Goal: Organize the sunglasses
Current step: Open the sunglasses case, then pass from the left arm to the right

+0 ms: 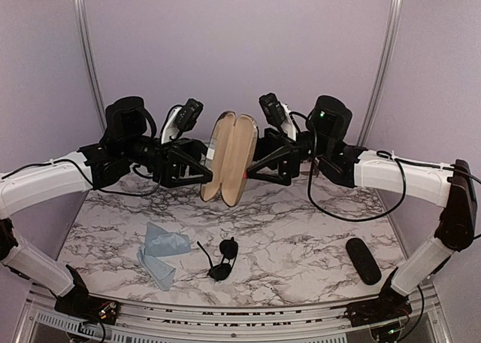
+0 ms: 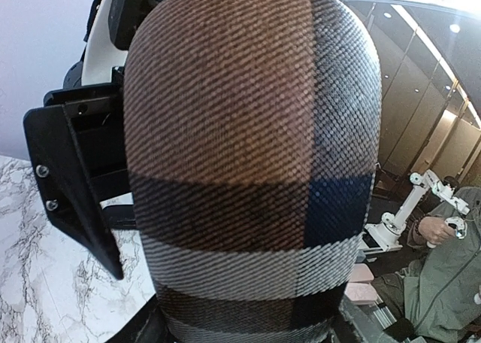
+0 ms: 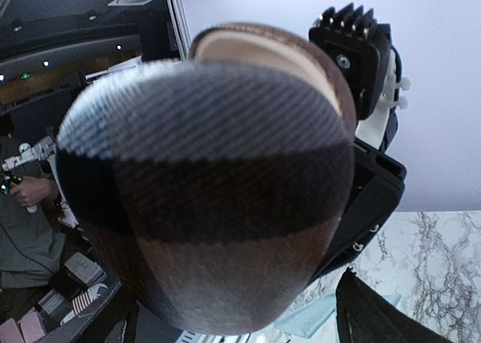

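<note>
A small black pair of sunglasses [image 1: 224,259] with round dark lenses lies with one arm unfolded on the marble table [image 1: 301,230] near the front middle. Above the table's far middle, my left arm holds up a brown case [image 1: 229,159], opened like a clamshell so its tan insides show. My left gripper [image 1: 203,170] is shut on its left half. My right gripper [image 1: 250,170] is at its right half, and it is opening. The case's woven plaid shell [image 2: 248,132] fills the left wrist view. The same shell [image 3: 203,192] also fills the right wrist view.
A crumpled light blue cloth [image 1: 161,253] lies at the front left, beside the sunglasses. An oblong black case [image 1: 363,260] lies at the front right near the right arm's base. Purple walls close the back and sides.
</note>
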